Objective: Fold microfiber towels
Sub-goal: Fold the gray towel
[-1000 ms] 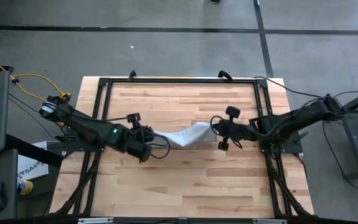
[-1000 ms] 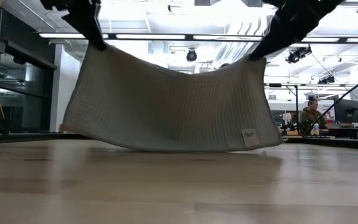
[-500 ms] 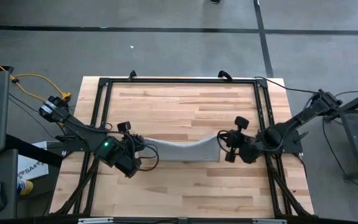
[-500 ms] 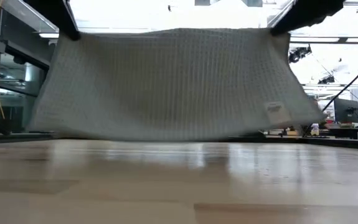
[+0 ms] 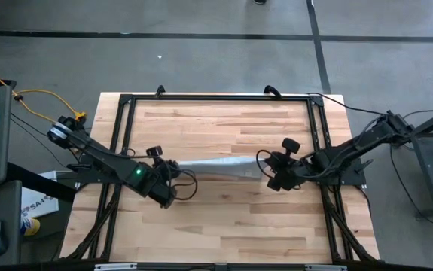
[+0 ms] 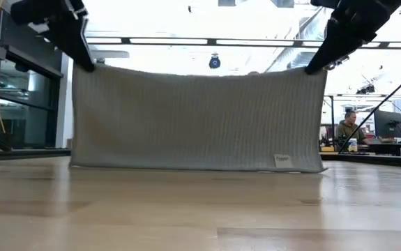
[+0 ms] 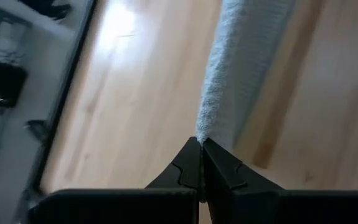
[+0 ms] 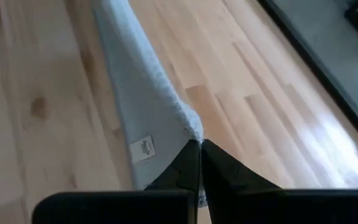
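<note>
A light grey-white microfiber towel (image 6: 197, 118) hangs as a flat sheet between my two grippers over the middle of the wooden table (image 5: 216, 226). Its upper edge runs straight from one gripper to the other. Its lower edge (image 6: 186, 167) is down at the tabletop; whether it touches, I cannot tell. A small label (image 6: 281, 160) sits at its lower right corner. My left gripper (image 5: 175, 168) is shut on the towel's upper left corner and my right gripper (image 5: 266, 170) on its upper right corner. My left gripper pinches the towel's upper left corner (image 7: 207, 127) between its two fingertips (image 6: 87, 61). It comes slanting down from the table's left. The towel hangs below it, its upper edge drawn straight. My right gripper pinches the towel's upper right corner (image 8: 192, 132) between its two fingertips (image 6: 314, 66). It comes slanting down from the table's right. The cloth hangs below it, with the label (image 8: 144, 148) on the same side.
A black metal frame (image 5: 216, 96) runs round the table's far and side edges. Bare wood lies on the near side of the towel. A person (image 6: 346, 132) sits at a desk far back in the room.
Both grippers have moved apart and sunk a little. The towel's upper edge, which sagged in the middle, is now drawn straight. The sheet swung toward the near edge and back; it hangs flat with its lower edge down at the tabletop.
</note>
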You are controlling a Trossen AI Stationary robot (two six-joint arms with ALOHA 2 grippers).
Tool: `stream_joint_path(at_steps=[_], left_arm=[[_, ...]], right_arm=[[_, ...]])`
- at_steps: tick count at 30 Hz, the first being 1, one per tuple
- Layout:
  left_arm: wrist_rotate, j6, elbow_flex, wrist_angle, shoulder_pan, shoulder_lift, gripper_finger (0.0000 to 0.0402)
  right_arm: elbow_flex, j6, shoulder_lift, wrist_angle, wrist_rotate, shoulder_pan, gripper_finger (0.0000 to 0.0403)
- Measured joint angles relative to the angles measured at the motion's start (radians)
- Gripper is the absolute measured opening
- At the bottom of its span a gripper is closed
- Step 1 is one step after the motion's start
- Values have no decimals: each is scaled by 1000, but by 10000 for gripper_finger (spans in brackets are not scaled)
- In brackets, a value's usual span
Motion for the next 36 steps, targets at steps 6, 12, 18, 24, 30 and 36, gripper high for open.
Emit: stream_joint_path(at_steps=[6, 12, 18, 24, 30, 36], left_arm=[[57, 36, 18, 72, -28, -7, 0], [83, 63, 74, 81, -100, -10, 0], [84, 100, 14, 68, -40, -17, 0], [85, 250, -146, 262, 90, -17, 0], [130, 413, -301, 505, 240, -16, 0], [134, 553, -342, 602, 356, -16, 0]], right_arm=[[0, 8, 7, 64, -63, 50, 4], [22, 44, 4, 102, -83, 145, 4], [28, 98, 6, -28, -61, 89, 4], [27, 64, 58, -123, -84, -50, 4], [-13, -71, 133, -64, -152, -201, 4], [-40, -158, 210, 11, -136, -302, 4]])
